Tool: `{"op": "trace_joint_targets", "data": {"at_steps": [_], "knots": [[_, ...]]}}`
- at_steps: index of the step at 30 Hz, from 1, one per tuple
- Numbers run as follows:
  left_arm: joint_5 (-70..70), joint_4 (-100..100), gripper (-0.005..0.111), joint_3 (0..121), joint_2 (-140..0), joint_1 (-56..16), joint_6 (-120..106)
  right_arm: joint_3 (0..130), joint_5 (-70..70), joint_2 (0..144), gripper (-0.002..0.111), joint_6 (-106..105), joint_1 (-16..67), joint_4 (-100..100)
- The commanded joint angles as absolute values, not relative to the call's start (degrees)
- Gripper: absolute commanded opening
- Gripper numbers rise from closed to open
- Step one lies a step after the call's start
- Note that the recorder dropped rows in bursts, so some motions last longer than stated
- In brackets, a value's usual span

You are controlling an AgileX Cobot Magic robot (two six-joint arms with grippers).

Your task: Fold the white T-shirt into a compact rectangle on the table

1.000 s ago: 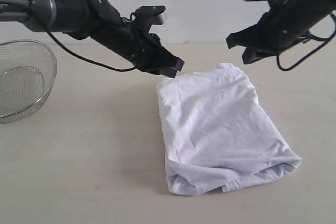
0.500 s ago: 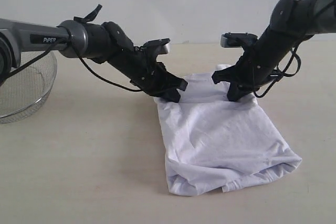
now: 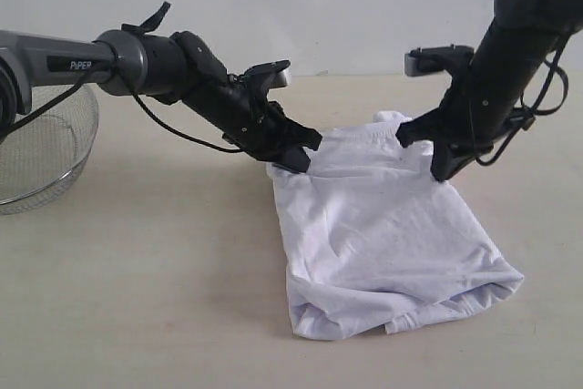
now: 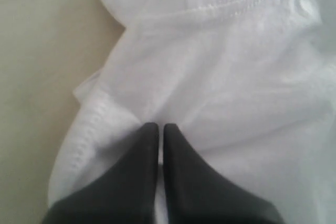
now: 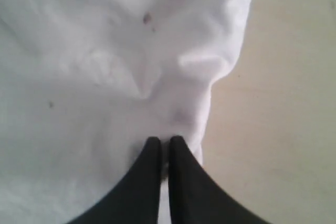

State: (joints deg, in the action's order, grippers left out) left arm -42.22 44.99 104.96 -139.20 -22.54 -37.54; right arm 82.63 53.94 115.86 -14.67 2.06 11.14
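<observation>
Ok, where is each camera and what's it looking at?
Exterior view: off the arms, facing across the table at the white T-shirt; shows both arms, left gripper, right gripper and a wire basket.
Left wrist view: on the left arm, looking down its shut fingers at a stitched shirt edge.
Right wrist view: on the right arm, looking down its shut fingers at the shirt's edge and table.
Shared: all see the shirt; the exterior view also shows both wrist views' grippers.
</observation>
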Motion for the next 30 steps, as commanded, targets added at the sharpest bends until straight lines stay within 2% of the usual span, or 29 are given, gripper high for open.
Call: {"op": "trace_joint_targets", "data": {"at_steps": [1, 7, 17, 26, 30], "knots": [[-42.2, 45.2, 0.004, 105.3, -139.3, -22.4, -36.9, 76.1, 46.8, 115.7, 0.000, -14.4, 1.7, 10.3], [-42.4, 45.2, 0.004, 105.3, -139.3, -22.0, -36.9, 73.3, 47.6, 114.8, 0.000, -14.7, 0.4, 9.0], [-42.5, 45.4, 0.004, 105.3, -136.0, -20.4, -39.5, 73.3, 53.1, 103.5, 0.000, -17.1, -6.3, 9.0], [-53.3, 44.3, 0.004, 105.3, -129.3, -19.4, -41.6, 73.3, 54.5, 103.5, 0.000, -29.9, -7.0, 14.9], [-58.2, 46.5, 0.004, 104.6, -126.8, -17.7, -42.8, 73.3, 53.8, 103.9, 0.000, -34.3, -11.1, 19.1]]}}
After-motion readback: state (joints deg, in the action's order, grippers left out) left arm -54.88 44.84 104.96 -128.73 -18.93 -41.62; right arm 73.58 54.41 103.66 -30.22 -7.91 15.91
